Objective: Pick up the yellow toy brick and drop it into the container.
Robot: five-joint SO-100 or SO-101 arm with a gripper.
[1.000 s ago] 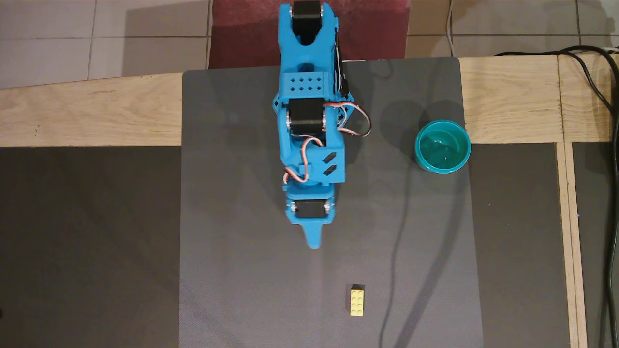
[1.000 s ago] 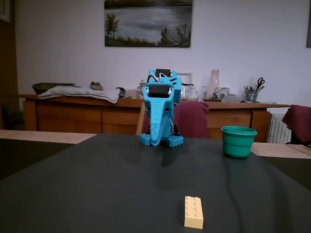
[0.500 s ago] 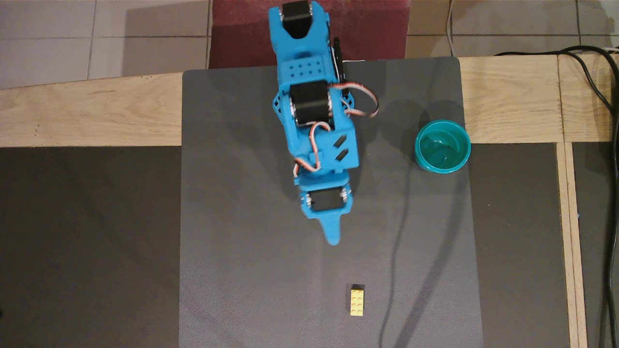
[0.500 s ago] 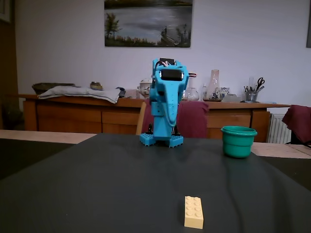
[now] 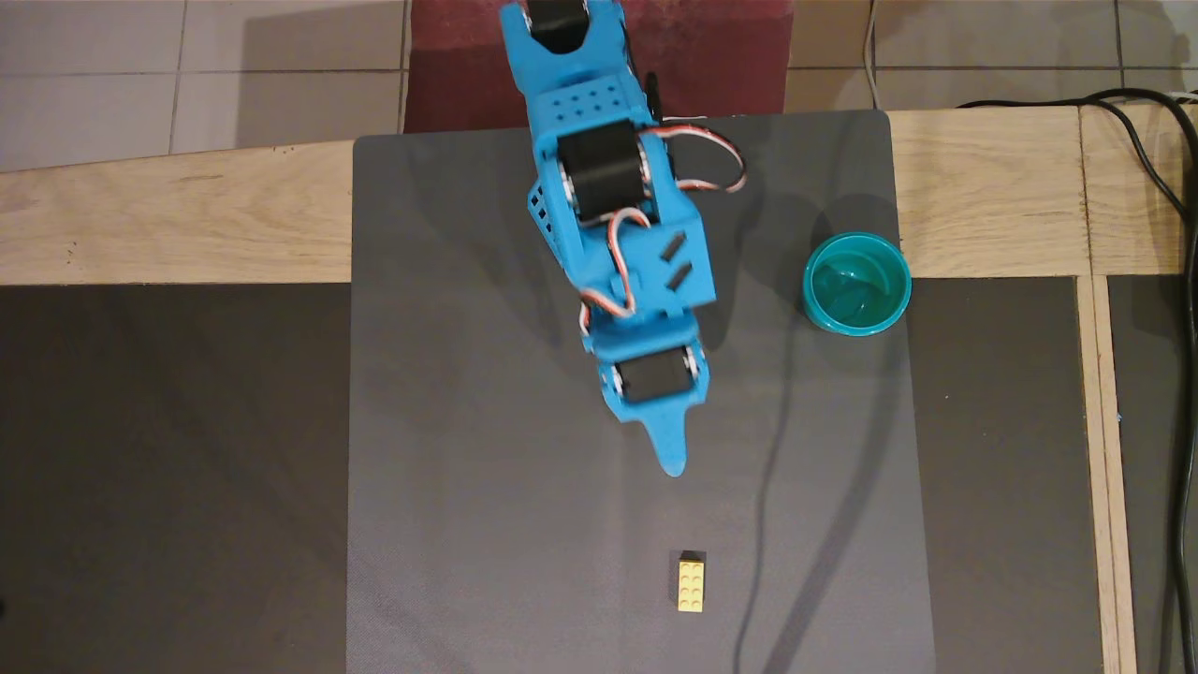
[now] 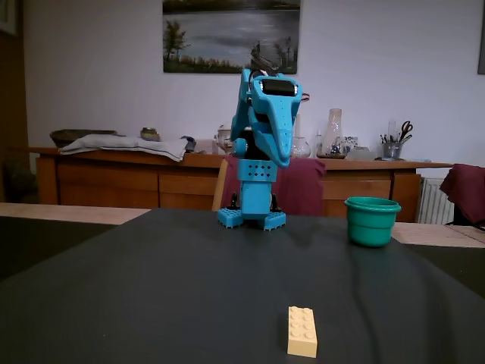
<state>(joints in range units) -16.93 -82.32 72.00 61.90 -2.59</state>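
Observation:
The yellow toy brick point(image 5: 691, 582) lies flat on the grey mat, studs up, near the mat's front edge; in the fixed view it point(image 6: 301, 331) sits in the foreground. The teal-green cup point(image 5: 856, 283) stands upright and empty at the mat's right edge; it also shows in the fixed view point(image 6: 372, 221) at the right. My blue gripper point(image 5: 670, 459) is raised above the mat, pointing toward the brick and well short of it. Its jaws appear closed together with nothing between them; in the fixed view it point(image 6: 282, 158) hangs high in front of the arm.
The grey mat point(image 5: 468, 468) covers a wooden table point(image 5: 168, 225). Black cables point(image 5: 1170, 187) run along the right side. The arm's base point(image 6: 252, 218) stands at the back of the mat. A sideboard with clutter stands behind in the fixed view.

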